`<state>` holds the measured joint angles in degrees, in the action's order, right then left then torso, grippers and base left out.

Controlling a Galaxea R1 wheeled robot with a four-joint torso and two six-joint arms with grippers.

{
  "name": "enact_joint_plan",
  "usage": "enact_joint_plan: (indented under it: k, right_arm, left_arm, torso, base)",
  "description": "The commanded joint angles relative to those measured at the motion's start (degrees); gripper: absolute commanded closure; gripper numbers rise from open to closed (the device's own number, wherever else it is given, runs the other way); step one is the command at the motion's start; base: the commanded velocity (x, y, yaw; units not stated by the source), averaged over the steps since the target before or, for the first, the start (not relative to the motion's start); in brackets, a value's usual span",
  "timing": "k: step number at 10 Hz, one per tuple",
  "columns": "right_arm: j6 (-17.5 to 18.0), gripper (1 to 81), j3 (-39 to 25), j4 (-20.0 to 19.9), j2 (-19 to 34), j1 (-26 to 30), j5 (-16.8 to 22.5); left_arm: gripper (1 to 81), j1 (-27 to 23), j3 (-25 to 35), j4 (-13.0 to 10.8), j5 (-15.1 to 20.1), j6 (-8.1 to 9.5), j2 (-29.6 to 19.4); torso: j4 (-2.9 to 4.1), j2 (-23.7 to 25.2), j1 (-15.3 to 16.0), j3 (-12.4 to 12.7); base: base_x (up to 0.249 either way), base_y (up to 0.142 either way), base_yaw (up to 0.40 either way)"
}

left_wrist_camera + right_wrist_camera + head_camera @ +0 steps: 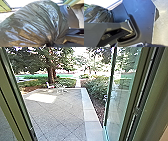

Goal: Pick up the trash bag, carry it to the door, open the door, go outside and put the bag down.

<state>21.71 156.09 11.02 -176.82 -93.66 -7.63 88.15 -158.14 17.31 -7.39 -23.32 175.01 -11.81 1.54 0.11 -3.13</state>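
Locate dark trash bag (pixel 37 21) at left claw (pixel 49 44), beside the robot's dark plate (pixel 73 17). Note left claw closed on the bag's gathered neck. Cannot tell opening or grip of right claw. In head view, observe glass door (pixel 122 97) standing open at right, with paved yard (pixel 57 112) ahead and tree (pixel 51 72) beyond.
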Motion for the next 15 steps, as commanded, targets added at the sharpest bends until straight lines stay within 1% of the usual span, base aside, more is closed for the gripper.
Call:
enact_joint_plan:
  k: [1,3,6,15]
  right_arm:
    - [-0.3,1.0,-0.5,0.7,-0.7,1.8,2.7]
    - [-0.3,1.0,-0.5,0.7,-0.7,1.8,2.7]
    - [-0.3,1.0,-0.3,0.7,-1.1,1.7,2.7]
    - [-0.3,1.0,0.1,0.8,-1.0,0.8,2.7]
  left_arm:
    - [81.1,-2.3,0.0,-0.5,3.1,-0.32,0.2]
    - [81.1,-2.3,0.0,-0.1,3.0,-0.23,0.3]
    - [81.1,-2.3,0.0,-0.1,3.1,-0.15,0.1]
    - [81.1,-2.3,0.0,-0.3,3.1,-0.23,0.3]
  torso:
    - [0.0,0.0,0.0,0.0]
    - [0.0,0.0,0.0,0.0]
    - [0.0,0.0,0.0,0.0]
    - [0.0,0.1,-0.1,0.0]
  base:
    - [0.0,0.0,0.0]
    - [0.0,0.0,0.0]
    - [0.0,0.0,0.0]
    - [0.086,0.0,0.0]
